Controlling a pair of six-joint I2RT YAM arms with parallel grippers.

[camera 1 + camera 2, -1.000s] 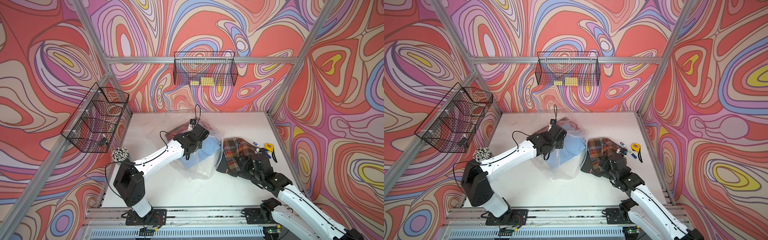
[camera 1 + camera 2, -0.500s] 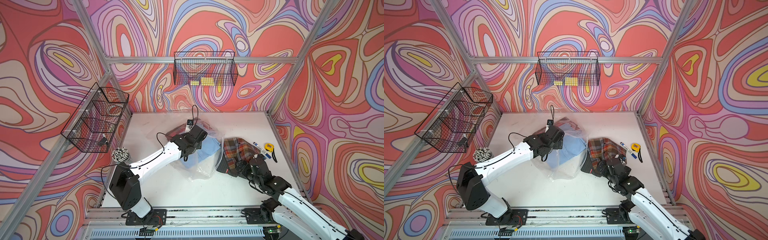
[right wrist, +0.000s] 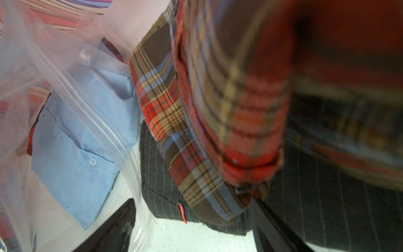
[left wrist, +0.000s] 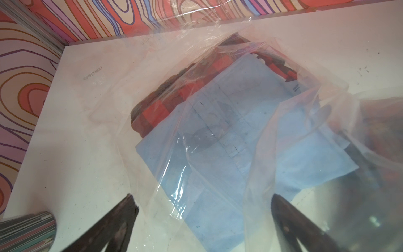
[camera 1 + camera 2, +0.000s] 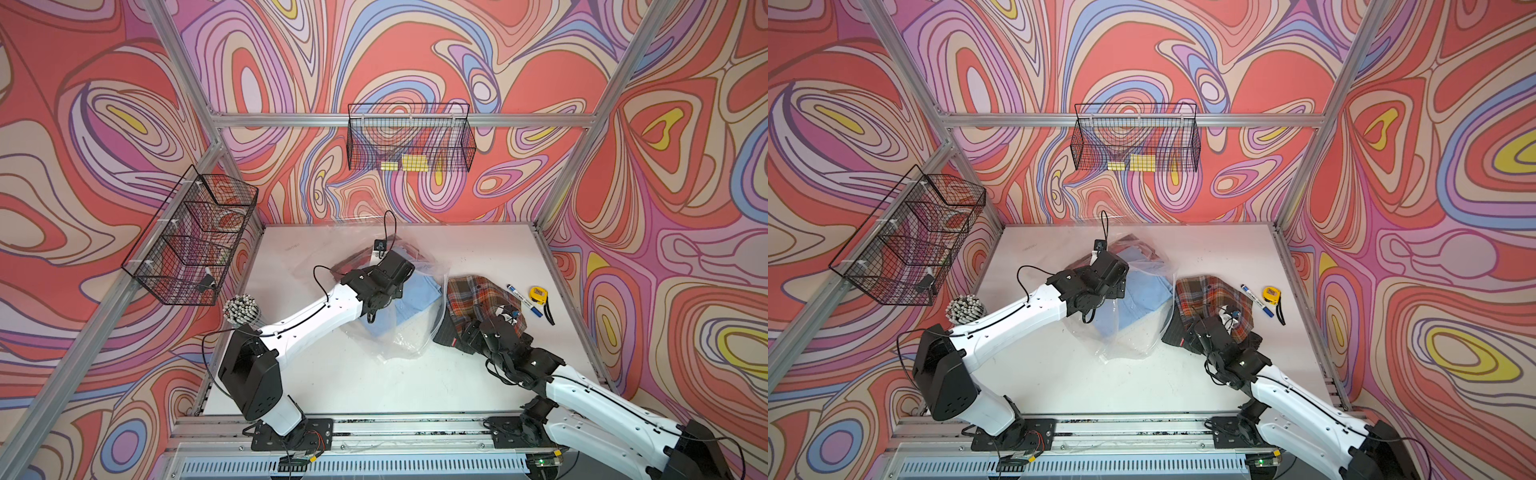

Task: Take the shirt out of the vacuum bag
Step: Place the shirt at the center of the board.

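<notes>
Vacuum bag (image 5: 401, 347) nxt to plaid shirt (image 5: 473, 291).

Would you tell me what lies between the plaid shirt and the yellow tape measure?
A blue-capped marker lies there, as both top views show.

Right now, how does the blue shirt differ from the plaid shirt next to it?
The blue shirt lies inside the clear vacuum bag; the plaid shirt is outside, beside it. The blue shirt is plain light blue; the plaid shirt is checked red, brown and blue. The blue shirt is folded flat; the plaid shirt is rumpled over a dark pinstriped garment. Both are soft cloth.
</notes>
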